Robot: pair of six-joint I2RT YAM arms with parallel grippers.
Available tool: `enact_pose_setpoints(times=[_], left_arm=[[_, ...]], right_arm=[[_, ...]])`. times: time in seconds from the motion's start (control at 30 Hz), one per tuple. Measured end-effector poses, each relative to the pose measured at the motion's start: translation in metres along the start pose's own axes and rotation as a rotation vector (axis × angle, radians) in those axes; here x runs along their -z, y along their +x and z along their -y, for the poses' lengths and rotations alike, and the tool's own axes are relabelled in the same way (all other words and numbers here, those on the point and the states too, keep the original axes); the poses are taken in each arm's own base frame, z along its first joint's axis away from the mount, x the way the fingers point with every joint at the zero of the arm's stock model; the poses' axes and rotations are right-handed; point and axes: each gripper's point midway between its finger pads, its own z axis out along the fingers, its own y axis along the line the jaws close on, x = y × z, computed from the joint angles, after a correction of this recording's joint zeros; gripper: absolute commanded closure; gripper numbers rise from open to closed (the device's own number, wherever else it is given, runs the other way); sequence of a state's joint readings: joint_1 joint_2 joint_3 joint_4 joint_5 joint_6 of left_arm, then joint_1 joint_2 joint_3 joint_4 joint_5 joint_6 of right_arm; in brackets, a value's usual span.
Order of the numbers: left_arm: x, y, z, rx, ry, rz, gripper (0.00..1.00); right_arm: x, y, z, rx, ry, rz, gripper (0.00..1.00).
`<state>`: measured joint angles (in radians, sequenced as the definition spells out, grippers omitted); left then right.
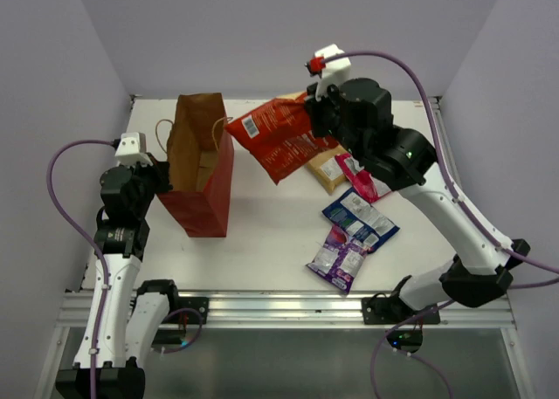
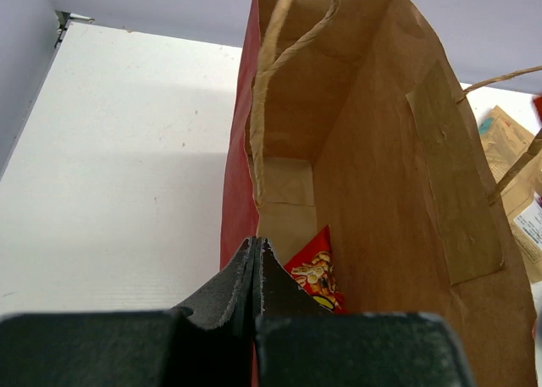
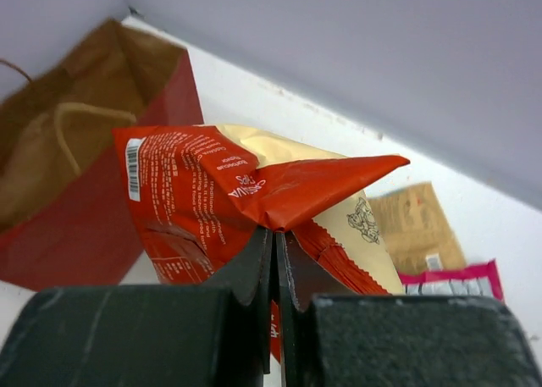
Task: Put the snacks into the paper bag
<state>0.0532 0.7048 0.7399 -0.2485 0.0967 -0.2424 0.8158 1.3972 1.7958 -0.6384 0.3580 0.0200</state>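
Note:
The paper bag [image 1: 199, 168] stands open at the left, red outside and brown inside. My left gripper [image 1: 164, 179] is shut on its left wall, as the left wrist view [image 2: 256, 250] shows. A small red packet [image 2: 315, 273] lies inside the bag [image 2: 381, 150]. My right gripper [image 1: 310, 111] is shut on the large orange-red packet [image 1: 275, 137] and holds it in the air just right of the bag's mouth. The right wrist view shows the gripper [image 3: 276, 234] pinching a fold of the packet [image 3: 195, 192], with the bag [image 3: 76, 209] to the left.
On the table right of the bag lie the tan-brown packet [image 1: 325, 170], the pink-magenta packet [image 1: 360, 182], the blue-white packet [image 1: 360, 217] and the purple-silver packet [image 1: 339, 259]. Walls close the table on three sides. A metal rail [image 1: 279, 307] runs along the near edge.

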Motion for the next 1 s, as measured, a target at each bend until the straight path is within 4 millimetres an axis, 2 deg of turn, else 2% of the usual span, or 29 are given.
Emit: enact_pose_setpoints(times=[0.17,0.27,0.37,0.53,0.73,1.0], left_arm=[[0.000,0.001,0.003,-0.002,0.009,-0.002,1.00],[0.000,0.001,0.003,-0.002,0.010,-0.002,1.00],[0.001,0.001,0.004,-0.003,0.014,0.000,1.00],[0.002,0.000,0.007,-0.006,0.024,0.004,1.00],[0.003,-0.001,0.010,-0.008,0.029,0.009,1.00],[0.005,-0.003,0.009,-0.009,0.024,0.018,1.00]], right_arm=[[-0.014,-0.080,-0.021,0.031,-0.021,0.144,1.00],[-0.018,-0.119,-0.038,0.048,-0.028,0.229,1.00],[-0.012,-0.141,-0.055,0.065,-0.047,0.302,1.00],[-0.002,-0.162,-0.076,0.062,-0.097,0.390,1.00],[-0.016,-0.183,-0.091,0.031,-0.111,0.483,1.00],[-0.051,-0.170,-0.115,0.031,-0.135,0.480,1.00]])
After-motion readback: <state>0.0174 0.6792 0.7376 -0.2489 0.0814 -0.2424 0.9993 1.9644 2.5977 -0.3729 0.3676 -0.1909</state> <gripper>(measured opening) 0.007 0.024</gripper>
